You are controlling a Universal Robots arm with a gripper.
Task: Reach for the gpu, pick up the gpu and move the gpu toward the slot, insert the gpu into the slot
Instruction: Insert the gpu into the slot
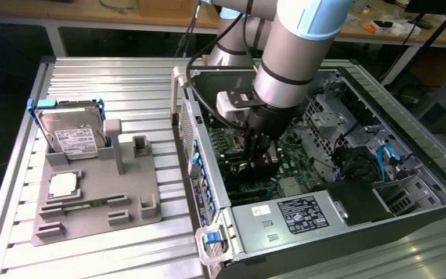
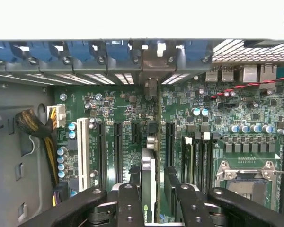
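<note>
- Gripper [image 2: 149,194]: fingers open around the gpu [image 2: 150,156], which stands edge-on in its slot on the motherboard [image 2: 118,101], inside the computer case [image 1: 301,232].
- Judgement: keep card edge parallel to the slot; bracket toward case's rear wall; press straight.

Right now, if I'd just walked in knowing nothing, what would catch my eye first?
The big silver robot arm reaching down into the open computer case, on the exterior view's right. In the wrist view, its open gripper straddles the gpu, which stands edge-on, upright in its slot on the green motherboard. On the exterior view's left, a silver hard drive stands in a grey holder.
</note>
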